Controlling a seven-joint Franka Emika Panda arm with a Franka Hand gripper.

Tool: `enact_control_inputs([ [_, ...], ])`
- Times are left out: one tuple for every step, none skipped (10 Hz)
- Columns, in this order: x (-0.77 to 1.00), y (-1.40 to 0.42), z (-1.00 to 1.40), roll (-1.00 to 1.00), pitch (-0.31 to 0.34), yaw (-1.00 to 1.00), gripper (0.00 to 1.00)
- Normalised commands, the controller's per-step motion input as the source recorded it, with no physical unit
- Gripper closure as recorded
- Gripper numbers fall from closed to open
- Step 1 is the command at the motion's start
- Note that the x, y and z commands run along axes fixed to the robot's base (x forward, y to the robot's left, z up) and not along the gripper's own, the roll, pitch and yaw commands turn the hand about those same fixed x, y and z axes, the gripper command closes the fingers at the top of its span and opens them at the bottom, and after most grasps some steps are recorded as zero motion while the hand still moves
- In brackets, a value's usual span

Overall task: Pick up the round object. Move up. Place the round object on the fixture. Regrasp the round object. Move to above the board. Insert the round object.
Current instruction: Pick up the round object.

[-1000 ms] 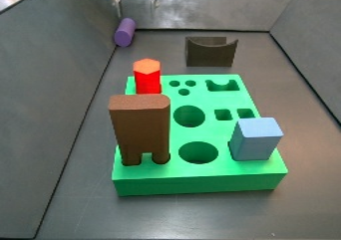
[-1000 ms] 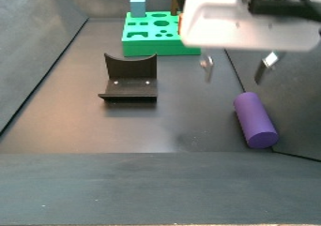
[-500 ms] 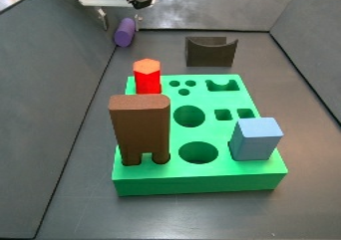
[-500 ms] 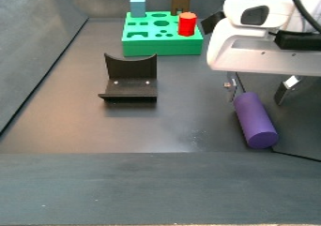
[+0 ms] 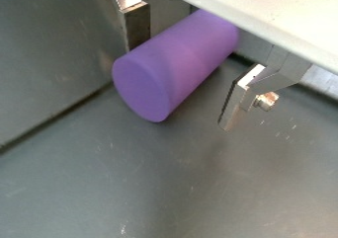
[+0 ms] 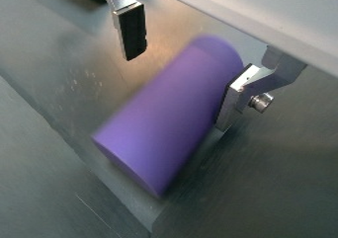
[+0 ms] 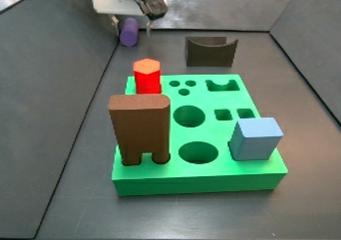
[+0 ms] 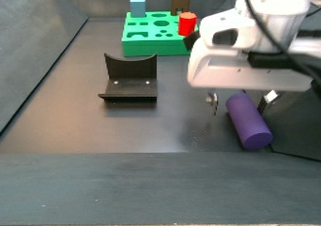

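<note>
The end effector (image 5: 185,69) hangs low over the round object (image 5: 176,64), its two silver fingers (image 5: 137,23) spread wide on either side of the peg, one right against the purple surface and the other with a clear gap to it in both wrist views, so it is open and has hold of nothing. The round object (image 6: 172,112) is a smooth, matte purple cylinder with flat round ends, lying on its side on the dark counter (image 5: 93,183) close to the grey side wall. In a side view the end effector (image 8: 242,100) sits over the far end of the round object (image 8: 249,125), which points toward the near right of the scene; in a side view the peg (image 7: 128,31) shows at the far left, partly covered by the end effector (image 7: 130,20). Compared with half a second ago, the end effector has come lower and now straddles the peg, while the peg itself has shifted slightly away from the side wall. The fixture (image 8: 128,78), dark brown with a curved notch, stands well apart to the left, and the board (image 7: 200,144) lies farther off, carrying a red hexagonal peg (image 7: 147,77), a brown arch block (image 7: 139,127) and a blue cube (image 7: 256,137).
</note>
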Motion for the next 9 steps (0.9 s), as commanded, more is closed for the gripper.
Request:
enact_control_inputs([
  [0.17, 0.07, -1.00, 0.02, -0.033, 0.00, 0.00],
  [0.09, 0.17, -1.00, 0.00, -0.049, 0.20, 0.00],
  [0.03, 0.17, -1.00, -0.04, -0.059, 0.41, 0.00],
  [-0.09, 0.14, -0.09, -0.19, -0.073, 0.00, 0.00],
  [0.00, 0.00, 0.00, 0.00, 0.000, 0.00, 0.00],
  [0.00, 0.00, 0.00, 0.00, 0.000, 0.00, 1.00],
  [0.00, 0.00, 0.00, 0.00, 0.000, 0.00, 1.00],
  [0.00, 0.00, 0.00, 0.00, 0.000, 0.00, 1.00],
  [0.00, 0.00, 0.00, 0.00, 0.000, 0.00, 1.00],
])
